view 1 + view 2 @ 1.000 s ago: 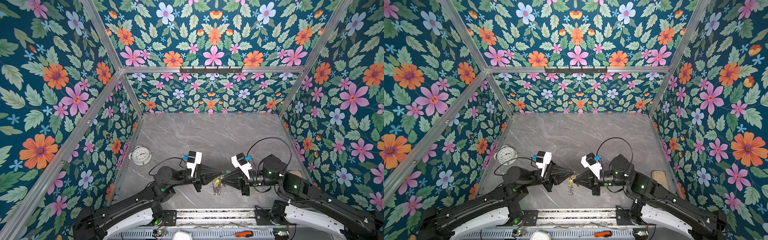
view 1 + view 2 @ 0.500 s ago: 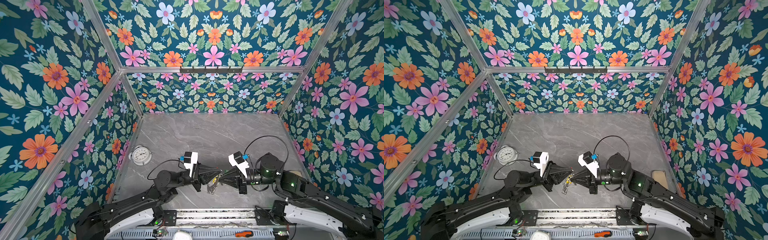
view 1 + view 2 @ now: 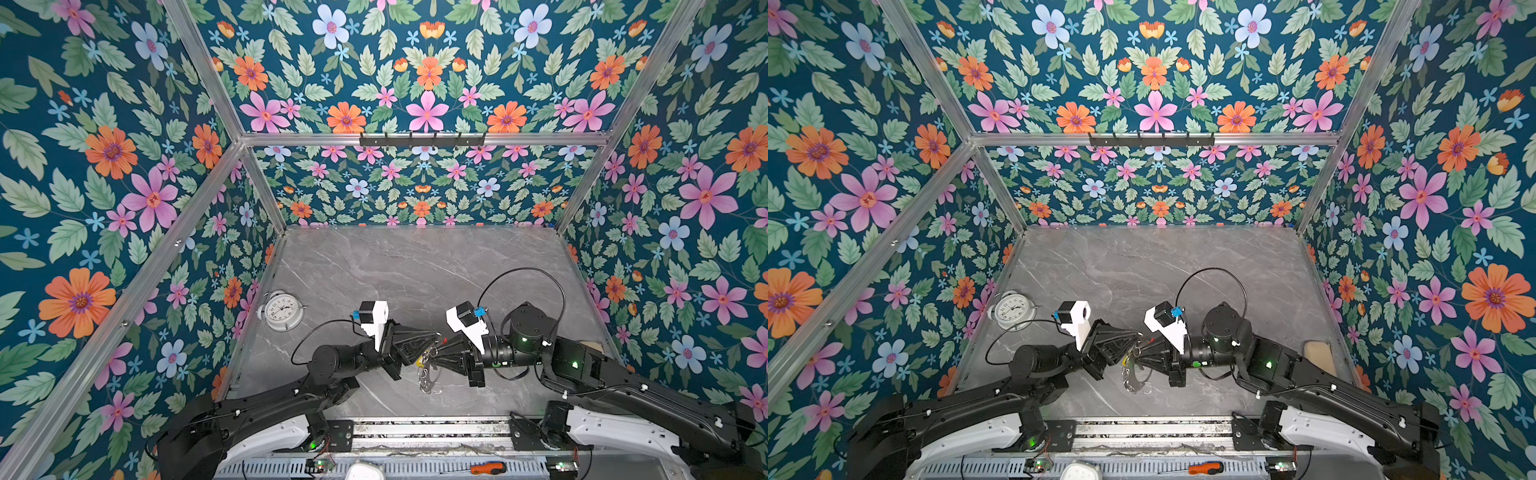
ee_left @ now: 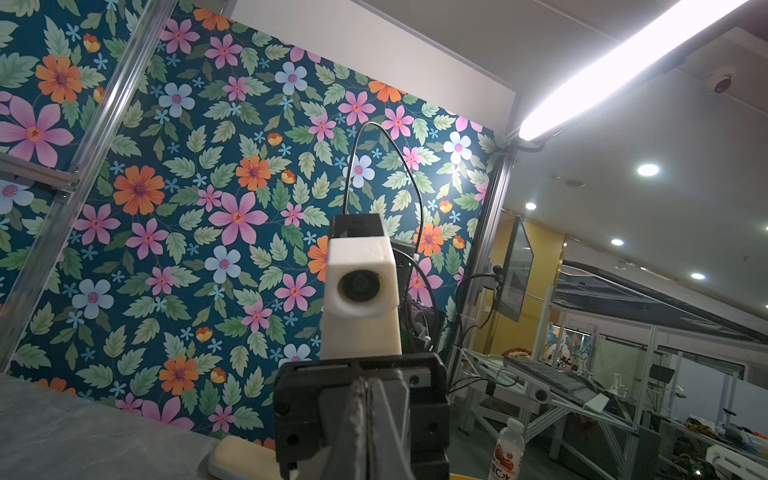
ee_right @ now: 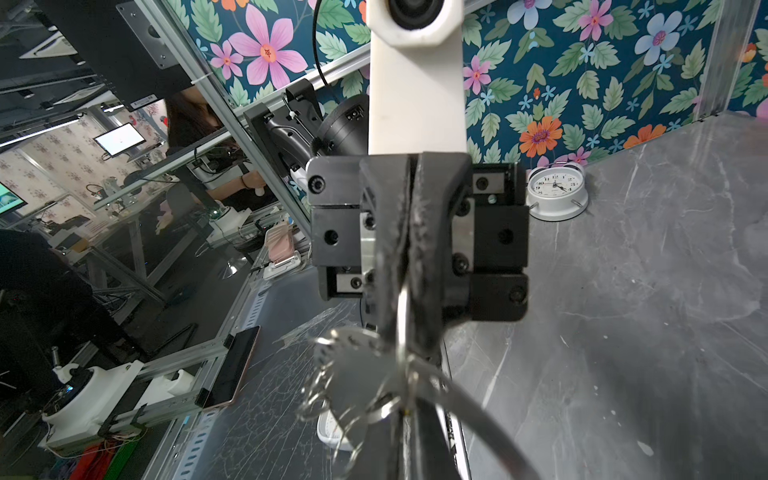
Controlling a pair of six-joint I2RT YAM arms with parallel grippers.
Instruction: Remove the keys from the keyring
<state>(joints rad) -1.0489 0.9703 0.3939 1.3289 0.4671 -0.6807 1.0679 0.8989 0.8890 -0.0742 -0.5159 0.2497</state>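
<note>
Grey keyring (image 3: 426, 380) — one — pinched between left pincer (image 3: 434, 336) and right pincer (image 3: 440, 355); one yellow key (image 3: 420, 363).

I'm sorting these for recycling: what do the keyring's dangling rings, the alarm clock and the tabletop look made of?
Keyring rings: bright silver metal, going by their sharp glints.
Alarm clock: smooth white glossy casing; plastic or painted metal, unclear.
Tabletop: grey marble look with pale veins and a soft sheen; stone or printed laminate, cannot tell.

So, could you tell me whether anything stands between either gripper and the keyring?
Nothing visible does: the left gripper and right gripper both meet at the keyring, jaws shut on it, and it dangles below their tips.
</note>
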